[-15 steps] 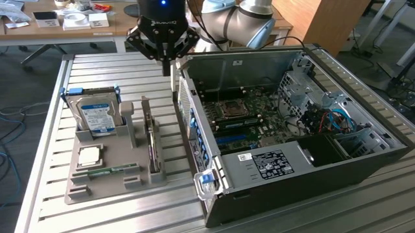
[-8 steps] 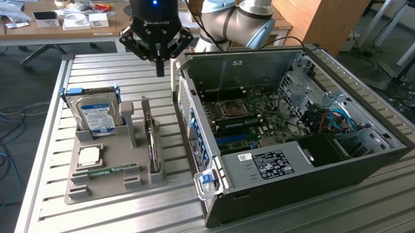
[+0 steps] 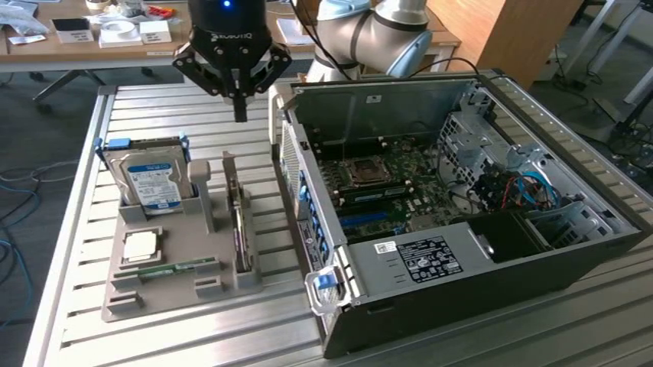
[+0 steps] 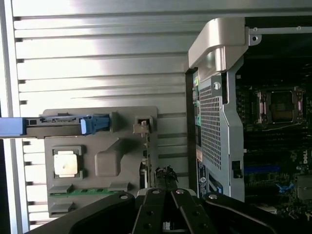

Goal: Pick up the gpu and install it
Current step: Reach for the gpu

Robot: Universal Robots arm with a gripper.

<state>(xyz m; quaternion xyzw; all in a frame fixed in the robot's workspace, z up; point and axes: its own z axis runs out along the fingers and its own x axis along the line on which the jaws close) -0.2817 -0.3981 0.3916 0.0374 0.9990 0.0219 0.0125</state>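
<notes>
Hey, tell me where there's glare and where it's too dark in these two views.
Exterior view: light spreads evenly over the ribbed silver metal table, with no harsh glare; the open black computer case is shadowed in places inside. Wrist view: strong glare whitens the table's slats beyond the grey plastic parts tray, while the case's inside is nearly black.

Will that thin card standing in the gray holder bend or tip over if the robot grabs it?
Probably stiff: the gpu stands straight on its edge without sagging. It could tip if nudged sideways, being thin and propped only by the gray holder.
</notes>
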